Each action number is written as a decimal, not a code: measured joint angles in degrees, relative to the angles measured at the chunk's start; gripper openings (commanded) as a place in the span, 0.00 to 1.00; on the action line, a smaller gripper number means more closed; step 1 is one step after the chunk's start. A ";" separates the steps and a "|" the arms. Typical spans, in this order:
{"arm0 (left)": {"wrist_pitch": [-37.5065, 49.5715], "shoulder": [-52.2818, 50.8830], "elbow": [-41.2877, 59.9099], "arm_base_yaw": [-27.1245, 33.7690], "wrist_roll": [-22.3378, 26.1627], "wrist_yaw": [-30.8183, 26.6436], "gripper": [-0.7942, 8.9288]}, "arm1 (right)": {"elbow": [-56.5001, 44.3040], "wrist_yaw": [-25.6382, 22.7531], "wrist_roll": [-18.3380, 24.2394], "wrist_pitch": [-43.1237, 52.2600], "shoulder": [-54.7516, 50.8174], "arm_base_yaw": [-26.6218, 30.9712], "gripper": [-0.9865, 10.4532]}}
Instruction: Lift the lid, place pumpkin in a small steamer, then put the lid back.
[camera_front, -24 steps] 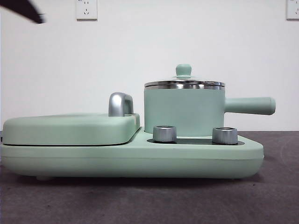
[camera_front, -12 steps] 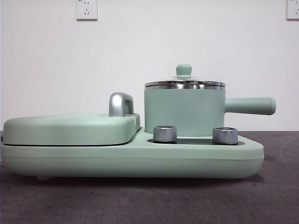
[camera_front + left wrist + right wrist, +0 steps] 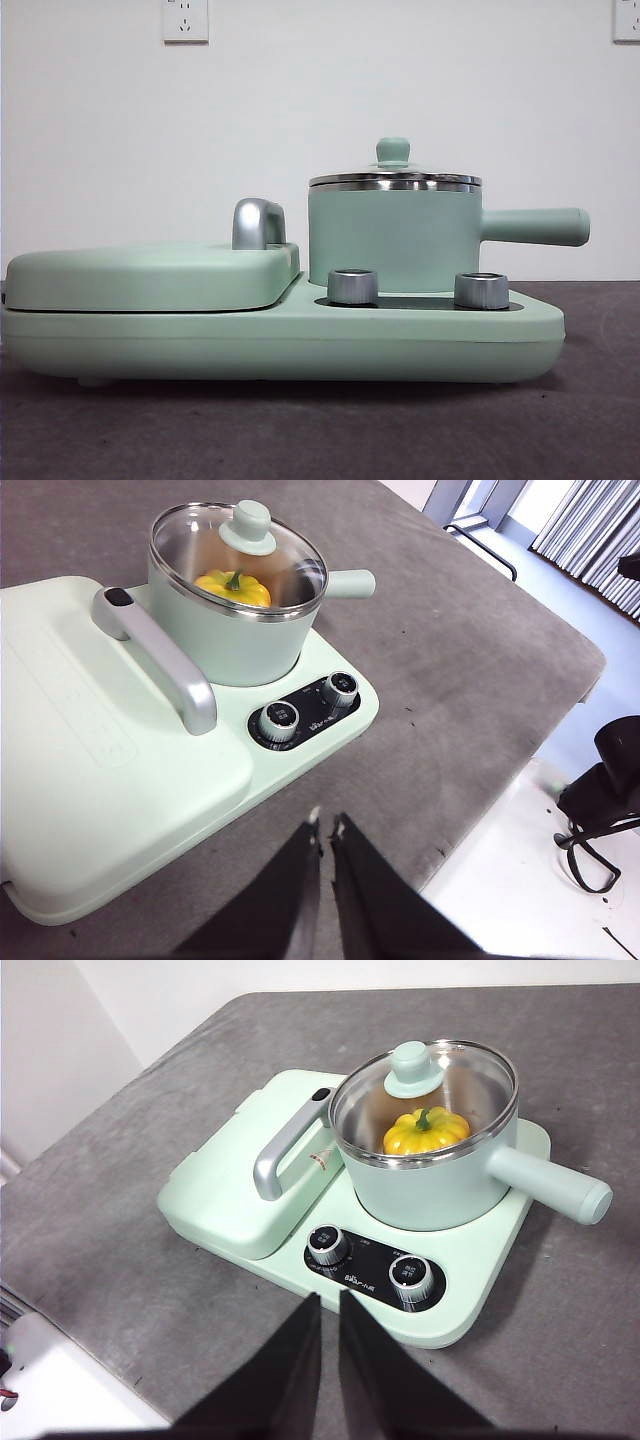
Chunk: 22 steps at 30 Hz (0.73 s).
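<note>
Front view first: the small steamer (image 3: 394, 238) sits on the right half of the mint-green appliance base (image 3: 280, 345), with its long side handle (image 3: 535, 227) sticking out to the right. The lid (image 3: 394, 175) is seated flat on the pot's steel rim, little green knob on top. Two silver knobs (image 3: 352, 286) stand on the base just in front of the pot, and the flat hinged cover (image 3: 150, 275) with its silver handle (image 3: 257, 223) takes up the left half. You can't see inside the pot from this low angle, and neither arm shows up here.

Left wrist view: the left end effector (image 3: 325, 827) hangs above the grey table (image 3: 460, 670), well clear of the appliance, jaws nearly pressed together with just a thin slit between them and nothing in them. Through the glass lid (image 3: 240, 555) the pumpkin (image 3: 233, 586) is plain to see, sitting inside the steamer (image 3: 225, 630).

Right wrist view: same deal. The right end effector (image 3: 328, 1302) has its jaws close together, only a narrow gap, gripping nothing, hovering above the table (image 3: 120, 1230) in front of the base (image 3: 470, 1280). The pumpkin (image 3: 426, 1132) sits upright in the pot (image 3: 430, 1185) with its green stem up, lid (image 3: 425, 1095) closed over it.
</note>
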State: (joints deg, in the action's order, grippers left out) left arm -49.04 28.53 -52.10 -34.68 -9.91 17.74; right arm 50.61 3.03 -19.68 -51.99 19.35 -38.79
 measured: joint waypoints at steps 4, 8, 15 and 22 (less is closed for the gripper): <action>-0.02 0.00 0.00 0.00 0.00 0.00 0.10 | 0.00 0.00 0.13 0.00 0.00 0.00 0.10; -0.02 0.00 0.00 0.00 0.00 0.00 0.10 | 0.00 0.00 0.13 0.00 0.00 0.00 0.10; 2.32 -2.78 1.68 4.85 0.00 0.24 0.10 | 0.00 0.00 0.15 0.00 0.00 0.00 0.10; 17.99 -13.86 17.46 19.56 0.02 0.22 0.10 | 0.00 0.00 0.15 0.00 0.00 0.00 0.10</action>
State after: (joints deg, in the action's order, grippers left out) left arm -31.05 14.68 -34.63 -15.11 -9.89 17.96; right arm 50.61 3.03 -19.53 -51.99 19.35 -38.79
